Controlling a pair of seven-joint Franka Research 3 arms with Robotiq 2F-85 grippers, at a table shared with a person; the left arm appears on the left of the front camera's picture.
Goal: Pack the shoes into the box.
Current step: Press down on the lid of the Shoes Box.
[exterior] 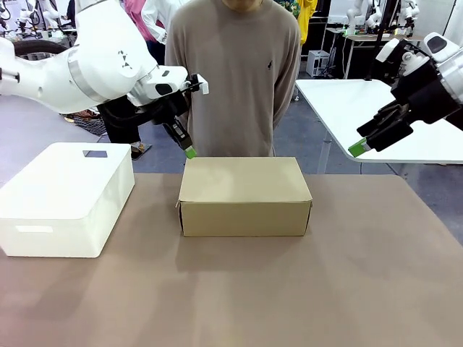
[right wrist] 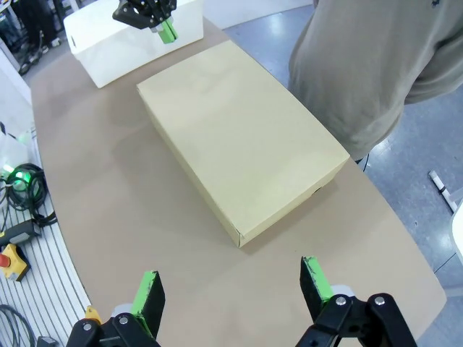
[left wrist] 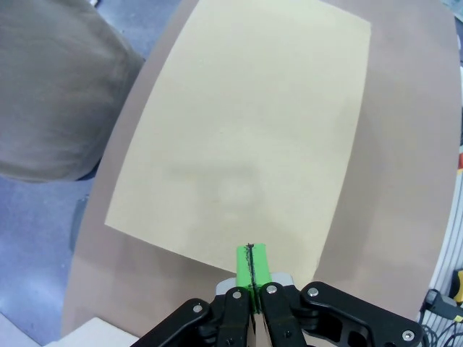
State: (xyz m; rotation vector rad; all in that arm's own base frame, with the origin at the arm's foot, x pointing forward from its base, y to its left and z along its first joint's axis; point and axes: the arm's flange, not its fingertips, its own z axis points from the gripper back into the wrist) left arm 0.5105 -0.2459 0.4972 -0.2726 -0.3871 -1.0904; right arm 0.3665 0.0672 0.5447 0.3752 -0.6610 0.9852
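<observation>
The tan cardboard box (exterior: 244, 195) stands shut in the middle of the table, its lid flat (left wrist: 253, 130) (right wrist: 239, 137). The shoes are out of view. My left gripper (exterior: 189, 152) hovers well above the box's left end, its green pads pressed together with nothing between them (left wrist: 252, 264). It also appears as a dark shape with green tips (right wrist: 165, 29) in the right wrist view. My right gripper (exterior: 359, 148) hangs high off the table's right side, open and empty, its two green fingertips (right wrist: 150, 289) wide apart.
A white rounded plastic box (exterior: 65, 196) sits at the table's left. A person in a grey-brown sweater (exterior: 231, 72) stands at the far edge behind the cardboard box. The brown table (exterior: 289, 289) has bare room in front and to the right.
</observation>
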